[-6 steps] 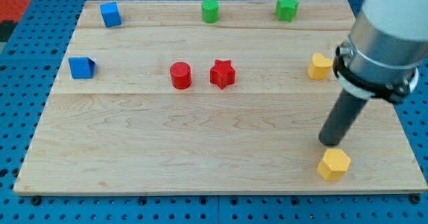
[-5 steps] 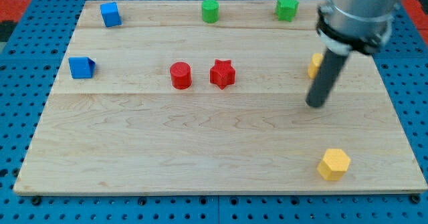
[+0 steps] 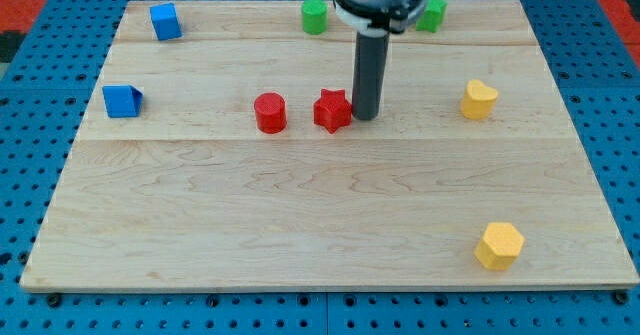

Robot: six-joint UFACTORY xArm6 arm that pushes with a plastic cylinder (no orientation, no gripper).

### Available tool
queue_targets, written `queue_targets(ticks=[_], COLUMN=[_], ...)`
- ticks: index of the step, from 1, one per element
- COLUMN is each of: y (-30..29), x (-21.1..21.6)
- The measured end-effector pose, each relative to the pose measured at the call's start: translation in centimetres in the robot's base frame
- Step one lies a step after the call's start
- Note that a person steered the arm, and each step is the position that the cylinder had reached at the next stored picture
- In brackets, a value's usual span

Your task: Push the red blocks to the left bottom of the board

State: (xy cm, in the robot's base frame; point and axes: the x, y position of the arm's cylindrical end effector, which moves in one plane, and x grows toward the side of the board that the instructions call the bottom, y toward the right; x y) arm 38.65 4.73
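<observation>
A red cylinder (image 3: pixel 269 112) and a red star (image 3: pixel 331 110) sit side by side near the middle of the wooden board (image 3: pixel 300 225), the star to the right. My tip (image 3: pixel 364 114) stands right against the star's right side, seemingly touching it. The rod rises from there toward the view's top.
A blue cube (image 3: pixel 165 21) is at the top left and a blue block (image 3: pixel 121 101) at the left edge. A green cylinder (image 3: pixel 315 16) and a green star (image 3: pixel 432 13) sit at the top. A yellow heart (image 3: pixel 479 99) is at the right, a yellow hexagon (image 3: pixel 499 245) at the bottom right.
My tip has swept from the board's right side, near the yellow blocks, leftward to the red star's right side. No block has visibly moved.
</observation>
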Motion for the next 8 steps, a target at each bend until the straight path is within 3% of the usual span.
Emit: queue_targets(ticks=[1, 2, 4, 6, 8], y=[-5.2, -7.5, -8.6, -13.2, -10.5], x=[-1.2, 2.7, 3.1, 12.3, 8.1])
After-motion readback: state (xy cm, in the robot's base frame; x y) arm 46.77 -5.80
